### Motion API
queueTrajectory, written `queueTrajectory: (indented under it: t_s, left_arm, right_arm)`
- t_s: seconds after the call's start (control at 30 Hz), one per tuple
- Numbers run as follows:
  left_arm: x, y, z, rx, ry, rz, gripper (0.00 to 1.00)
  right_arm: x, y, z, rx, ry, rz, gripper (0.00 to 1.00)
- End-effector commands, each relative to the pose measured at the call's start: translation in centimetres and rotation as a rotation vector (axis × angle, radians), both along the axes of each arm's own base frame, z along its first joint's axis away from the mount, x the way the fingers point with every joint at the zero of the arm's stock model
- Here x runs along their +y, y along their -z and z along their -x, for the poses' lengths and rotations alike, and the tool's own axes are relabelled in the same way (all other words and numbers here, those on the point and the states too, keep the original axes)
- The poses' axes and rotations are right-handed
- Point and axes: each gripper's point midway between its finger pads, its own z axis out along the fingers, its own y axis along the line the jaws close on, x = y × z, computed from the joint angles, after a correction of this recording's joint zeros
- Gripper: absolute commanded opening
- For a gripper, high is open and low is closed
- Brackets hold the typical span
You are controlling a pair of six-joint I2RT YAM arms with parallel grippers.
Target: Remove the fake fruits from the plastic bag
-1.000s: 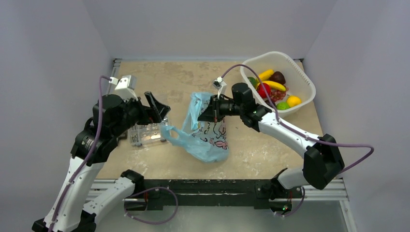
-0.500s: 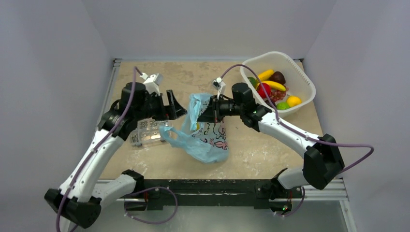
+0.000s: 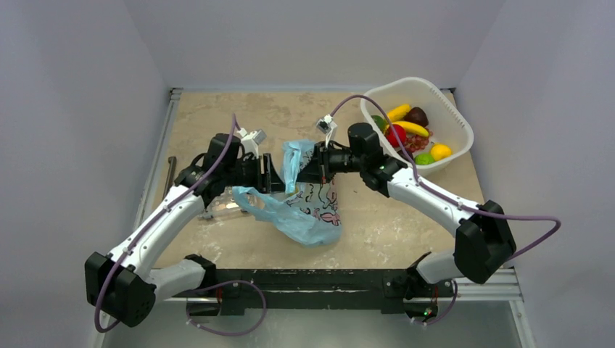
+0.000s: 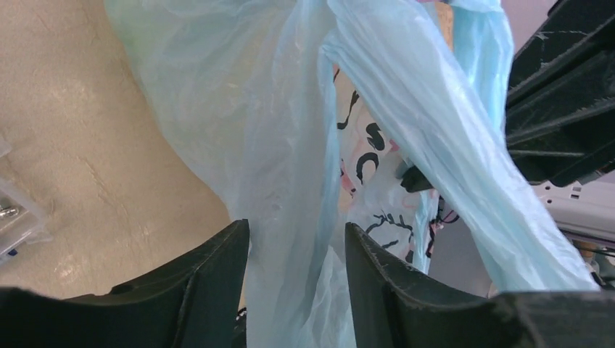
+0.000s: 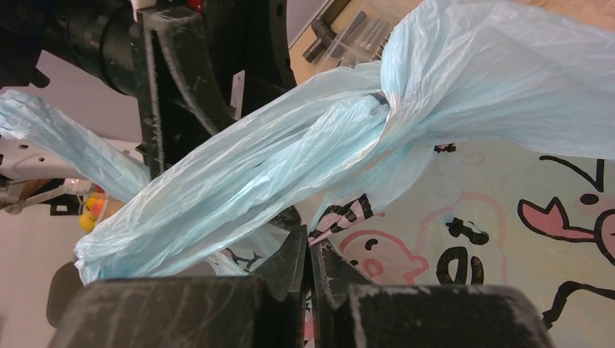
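plastic bag (image 3: 308, 210) centre, fake fruits (image 3: 410, 129) in basket (image 3: 455, 110)

The left arm (image 3: 163, 217) is extended forward and to the right from its base, with the forearm held low and the wrist turned sideways. The left gripper (image 3: 274, 174) is pointed toward the right arm (image 3: 428, 199). Its fingers (image 4: 203, 290) are seen apart, with film of the plastic bag (image 3: 308, 217) passing loosely between them. The right arm is folded at the elbow far out to the right, its forearm angled back toward the centre. The right gripper (image 3: 310, 171) is aimed at the left one, the two nearly tip to tip. Its fingers (image 5: 286, 272) are pressed together on a fold of the plastic bag.
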Motion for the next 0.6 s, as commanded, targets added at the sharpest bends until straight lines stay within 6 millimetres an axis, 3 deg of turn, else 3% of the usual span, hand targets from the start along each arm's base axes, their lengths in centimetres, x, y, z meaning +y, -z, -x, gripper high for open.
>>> queueTrajectory:
  t_s: [0.0,0.17,0.23,0.33,0.47,0.57]
  left_arm:
    - [-0.2,-0.7,-1.7,-0.066,-0.044,0.003,0.4]
    - [2.7,-3.1,-3.7,-0.178,-0.197,-0.111,0.0]
    - [3.8,-4.2,-3.7,-0.232,-0.246,-0.122,0.0]
    - [5.5,-5.2,-3.2,-0.281,-0.317,-0.139,0.0]
    - [8.6,-5.4,-2.0,-0.307,-0.462,-0.174,0.0]
    - [9.7,-5.0,-0.9,-0.311,-0.524,-0.142,0.0]
  right_arm:
    - [0.1,-2.6,-0.6,-0.097,-0.002,-0.014,0.0]
    - [-2.8,-2.0,-3.5,-0.157,0.209,0.169,0.0]
    - [-4.7,-1.4,-5.3,-0.178,0.325,0.286,0.0]
    - [-9.5,-0.5,-8.1,-0.21,0.568,0.509,0.0]
    - [-17.5,-1.6,-11.4,-0.283,0.93,0.788,0.0]
    - [-21.0,-2.9,-13.0,-0.268,1.053,0.826,0.0]
